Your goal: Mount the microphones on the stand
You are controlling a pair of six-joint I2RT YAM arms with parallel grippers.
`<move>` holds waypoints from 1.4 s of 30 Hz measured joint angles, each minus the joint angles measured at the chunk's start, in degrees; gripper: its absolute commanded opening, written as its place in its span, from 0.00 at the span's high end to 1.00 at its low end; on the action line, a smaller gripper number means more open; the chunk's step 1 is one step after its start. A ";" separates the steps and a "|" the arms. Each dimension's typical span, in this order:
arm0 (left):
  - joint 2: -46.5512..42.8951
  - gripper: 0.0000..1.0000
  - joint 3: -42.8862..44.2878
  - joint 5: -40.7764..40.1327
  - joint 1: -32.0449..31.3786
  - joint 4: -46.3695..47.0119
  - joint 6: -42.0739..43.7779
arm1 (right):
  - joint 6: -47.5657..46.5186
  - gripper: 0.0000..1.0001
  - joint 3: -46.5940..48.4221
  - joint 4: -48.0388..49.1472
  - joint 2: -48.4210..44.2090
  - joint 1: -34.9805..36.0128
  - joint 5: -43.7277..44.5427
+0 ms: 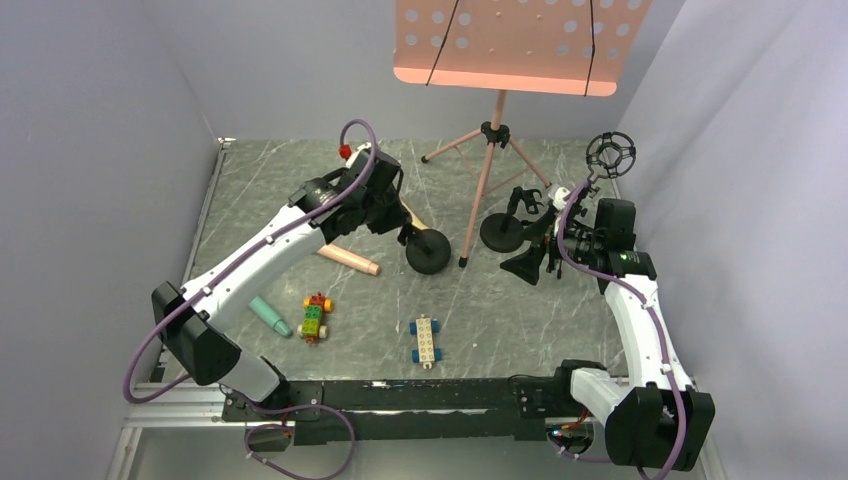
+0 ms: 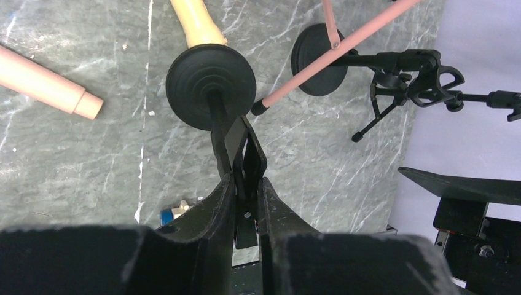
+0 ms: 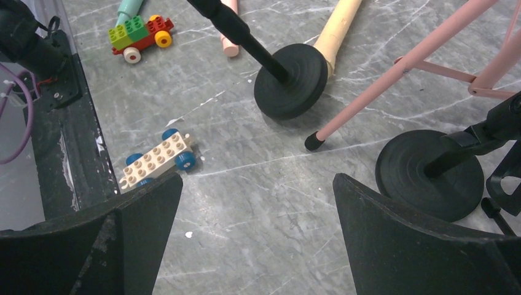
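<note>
Pale walls are closing in a grey marbled worktop (image 1: 560, 320), and a pink music stand (image 1: 510, 50) is standing at its far edge. Near the middle, the left claw (image 2: 247, 182) is clenching on the black upright of a stand (image 1: 428, 250) whose round base is tilted above the worktop. The yellow microphone (image 2: 195, 21) is lying flat with one end near that base on its far side. The pink microphone (image 1: 350, 260) is lying just left of the base. The teal microphone (image 1: 270, 316) is lying nearer the left edge, beside a brick car (image 1: 316, 316). A white car (image 1: 425, 340) is sitting toward the near edge. The right claw (image 3: 258, 181) is hanging released, fingers wide apart, over the worktop beside a second stand (image 3: 430, 172) toward the right edge.
</note>
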 measured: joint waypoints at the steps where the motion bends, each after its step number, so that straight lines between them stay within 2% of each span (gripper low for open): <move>1: 0.26 0.98 0.00 -0.02 -0.26 0.07 -0.02 | -0.02 0.00 0.00 0.00 0.00 0.04 0.00; 25: 3.74 0.97 5.01 -1.14 -3.39 -6.23 1.73 | -0.04 0.00 0.00 0.00 0.00 1.09 0.22; 26: 3.74 0.95 5.01 -1.11 -3.45 -6.29 1.73 | -0.02 0.00 0.00 0.00 0.00 1.14 0.22; 29: 3.89 0.67 5.29 -1.09 -3.74 -6.62 1.73 | -0.04 0.00 0.00 0.00 0.00 1.20 0.22; 32: 4.94 0.50 6.78 -1.01 -3.91 -6.34 1.64 | -0.02 0.00 0.00 0.00 0.00 1.38 0.24; 39: 6.40 0.39 9.60 -0.94 -3.91 -3.76 1.68 | -0.07 0.00 0.00 0.00 0.00 1.60 0.42; 42: 7.06 0.32 10.23 -0.96 -3.91 -3.02 1.73 | -0.07 0.00 -0.02 0.02 0.00 1.70 0.44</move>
